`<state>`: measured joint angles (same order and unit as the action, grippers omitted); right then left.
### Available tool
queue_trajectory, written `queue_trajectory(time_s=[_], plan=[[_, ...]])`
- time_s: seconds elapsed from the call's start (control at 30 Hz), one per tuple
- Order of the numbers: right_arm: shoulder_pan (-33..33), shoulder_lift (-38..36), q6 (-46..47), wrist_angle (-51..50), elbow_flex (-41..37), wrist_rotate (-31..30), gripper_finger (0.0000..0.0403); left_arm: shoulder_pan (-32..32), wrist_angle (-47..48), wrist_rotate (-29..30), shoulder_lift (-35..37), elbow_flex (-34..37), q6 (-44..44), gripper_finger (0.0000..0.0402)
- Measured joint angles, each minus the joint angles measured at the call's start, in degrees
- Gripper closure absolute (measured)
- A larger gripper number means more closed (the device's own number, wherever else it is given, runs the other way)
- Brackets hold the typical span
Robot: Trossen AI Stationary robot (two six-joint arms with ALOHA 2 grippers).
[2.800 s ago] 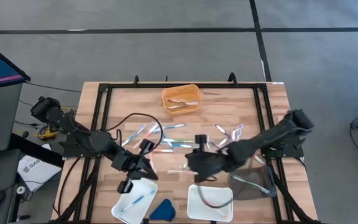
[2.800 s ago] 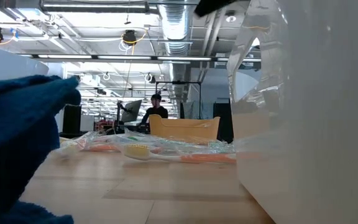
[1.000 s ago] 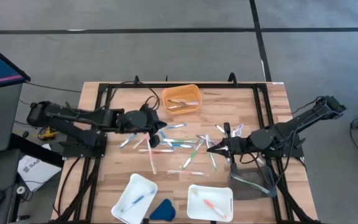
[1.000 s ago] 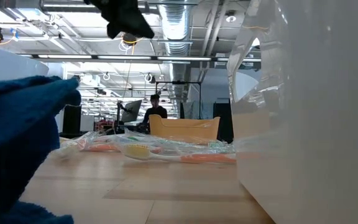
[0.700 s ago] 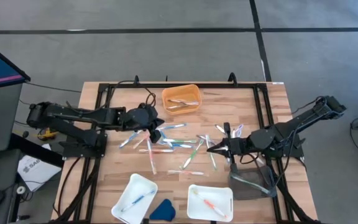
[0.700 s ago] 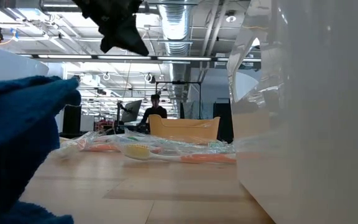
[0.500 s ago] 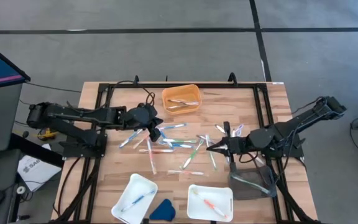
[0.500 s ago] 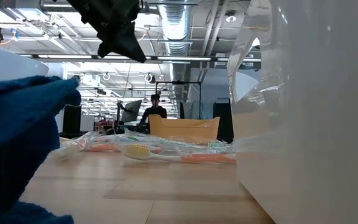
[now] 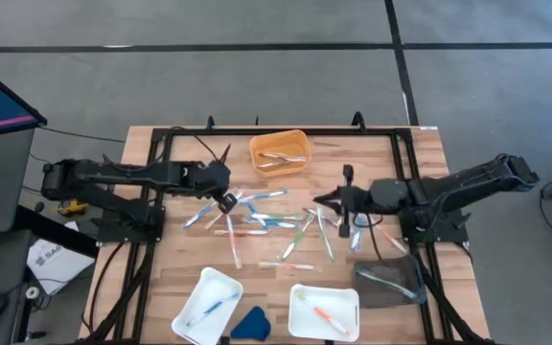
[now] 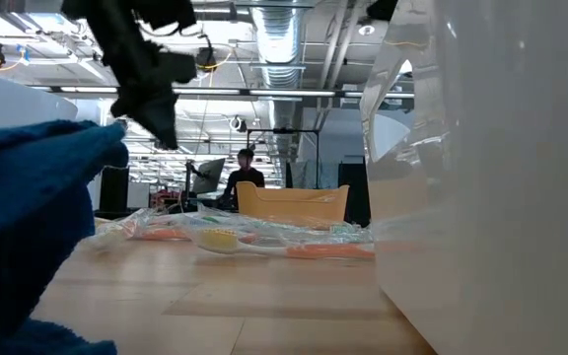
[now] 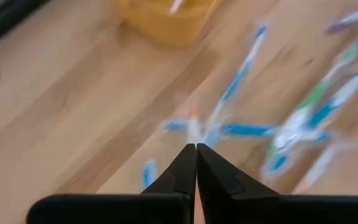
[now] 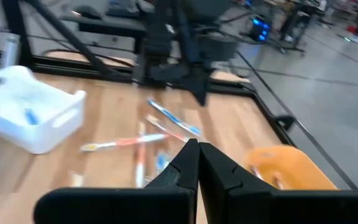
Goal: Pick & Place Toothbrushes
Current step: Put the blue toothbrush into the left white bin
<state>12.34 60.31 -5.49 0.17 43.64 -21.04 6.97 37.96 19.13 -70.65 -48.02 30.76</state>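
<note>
Mid-frame is pretty much blocked by scattered toothbrushes (image 9: 278, 222); bare table (image 9: 429, 316) is left at lower left.

Table (image 9: 420, 153): pale wood planks, visible grain, matt. Frame rails (image 9: 161, 163): black metal, dull sheen. Toothbrushes (image 9: 276, 222): thin plastic, some in clear, shiny wrappers. Orange bin (image 9: 279, 151): smooth plastic, slight gloss. Two white trays (image 9: 209, 302): smooth plastic, semi-gloss. Dark-blue wedge (image 9: 250, 323): soft, fuzzy cloth look in low view. Grey container (image 9: 389, 284): translucent plastic. Left gripper (image 11: 196, 149) fingers (image 11: 182, 174): black matt plastic. Floor (image 9: 257, 86): grey concrete, smooth, faint sheen.
</note>
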Motion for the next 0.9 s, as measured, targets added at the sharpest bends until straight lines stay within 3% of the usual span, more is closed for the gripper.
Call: queue_trajectory(time_s=[0.27,0.57,0.9], plan=[[-7.34,3.48,0.38,-0.34,0.01,0.00,0.0401,4.72,0.05,-4.00,-0.02,4.10,-0.28,0.0396],[-12.14,9.70,-10.97,7.55,0.00,0.00,0.0401,10.33,-1.97,-9.38,0.00,4.10,5.33,0.0396],[-14.36,6.67,-21.33,17.08,0.04,0.01,0.0401,16.76,-12.43,-12.59,0.00,1.40,-7.55,0.0396]])
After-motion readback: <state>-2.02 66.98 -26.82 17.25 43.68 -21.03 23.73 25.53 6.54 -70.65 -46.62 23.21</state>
